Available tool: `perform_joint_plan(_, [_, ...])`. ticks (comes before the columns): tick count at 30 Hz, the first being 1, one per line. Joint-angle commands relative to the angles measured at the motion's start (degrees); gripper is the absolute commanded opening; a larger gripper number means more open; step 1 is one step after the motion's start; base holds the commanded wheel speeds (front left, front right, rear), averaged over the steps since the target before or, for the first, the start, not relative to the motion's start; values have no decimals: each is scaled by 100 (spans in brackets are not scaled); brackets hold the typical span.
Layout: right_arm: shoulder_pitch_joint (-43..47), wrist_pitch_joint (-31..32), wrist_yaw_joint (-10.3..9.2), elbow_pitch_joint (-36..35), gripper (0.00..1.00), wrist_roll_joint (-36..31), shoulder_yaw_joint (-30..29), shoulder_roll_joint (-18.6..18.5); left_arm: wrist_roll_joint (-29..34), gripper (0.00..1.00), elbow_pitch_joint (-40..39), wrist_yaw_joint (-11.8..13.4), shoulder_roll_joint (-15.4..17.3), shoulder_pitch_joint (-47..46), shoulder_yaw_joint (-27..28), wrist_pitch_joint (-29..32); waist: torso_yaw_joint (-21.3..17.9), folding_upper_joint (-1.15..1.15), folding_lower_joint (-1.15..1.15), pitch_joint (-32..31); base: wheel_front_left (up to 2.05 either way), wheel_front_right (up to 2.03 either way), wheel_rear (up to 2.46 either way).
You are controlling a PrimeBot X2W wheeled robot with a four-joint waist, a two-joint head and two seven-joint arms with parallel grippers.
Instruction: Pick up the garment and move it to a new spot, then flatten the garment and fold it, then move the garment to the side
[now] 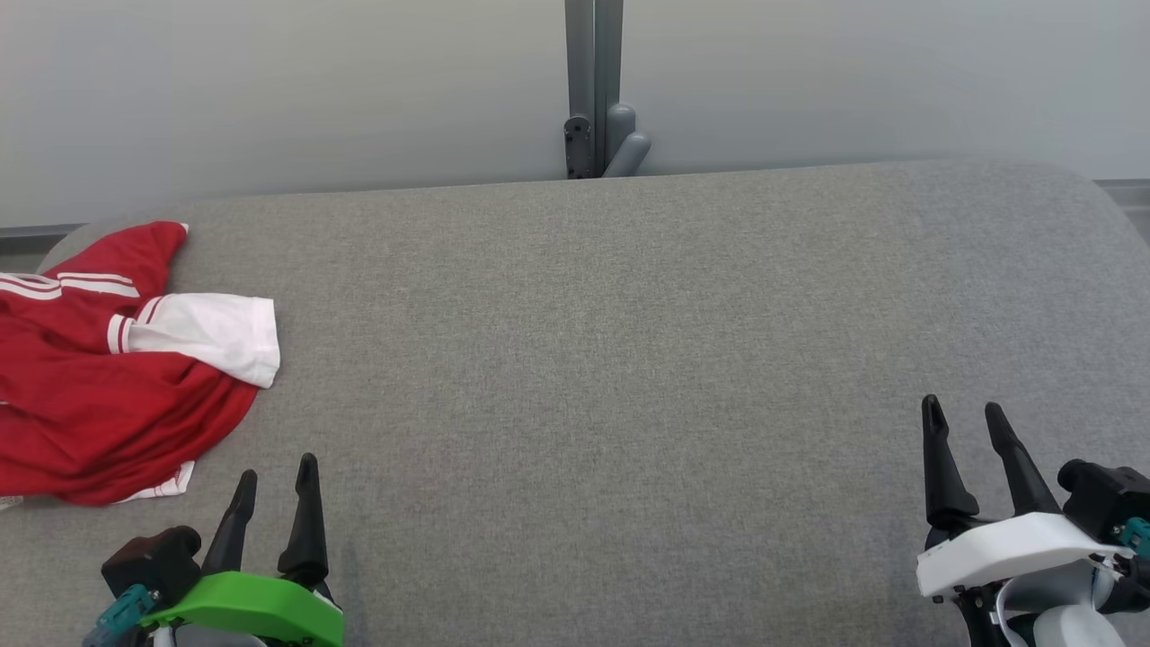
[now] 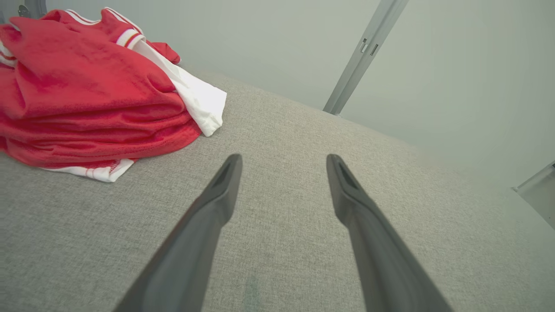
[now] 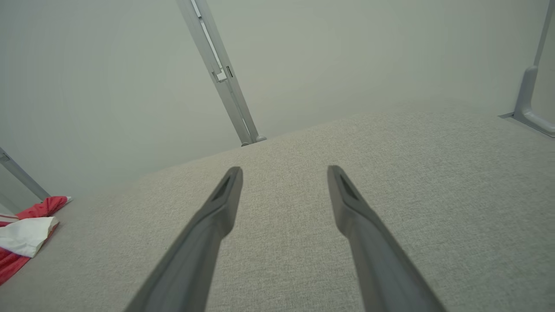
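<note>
The garment [image 1: 99, 395] is a red shirt with white striped sleeves, lying crumpled at the far left of the grey fabric table [image 1: 629, 359]. The left wrist view has the garment [image 2: 86, 95] at upper left, and the right wrist view catches a bit of the garment [image 3: 26, 234] at its left edge. My left gripper [image 1: 277, 472] is open at the lower left, just right of the garment's near hem, with nothing between its fingers [image 2: 217, 203]. Near the lower right, far from the garment, my right gripper [image 1: 961, 409] is open and empty too.
A grey upright post with a bracket [image 1: 595, 99] stands behind the table's far edge at the middle, against a pale wall. The table's corners are rounded; its far right corner [image 1: 1092, 180] shows. Another post foot [image 3: 527, 108] stands at the right.
</note>
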Motion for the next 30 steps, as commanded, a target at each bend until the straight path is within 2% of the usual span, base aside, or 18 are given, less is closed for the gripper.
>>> perform_joint_plan(1, [44, -60, 1, -55, 100, -191, -35, -50, 197, 100, -34, -34, 58, 14, 9, -64, 1, 0, 0, -1, 0, 0, 0])
perform_joint_plan(30, [148, -438, 2, -10, 100, -1608, -285, -27, 1661, 100, 105, -93, 31, 131, 123, -424, -14, 0, 0, 5, 0, 0, 0])
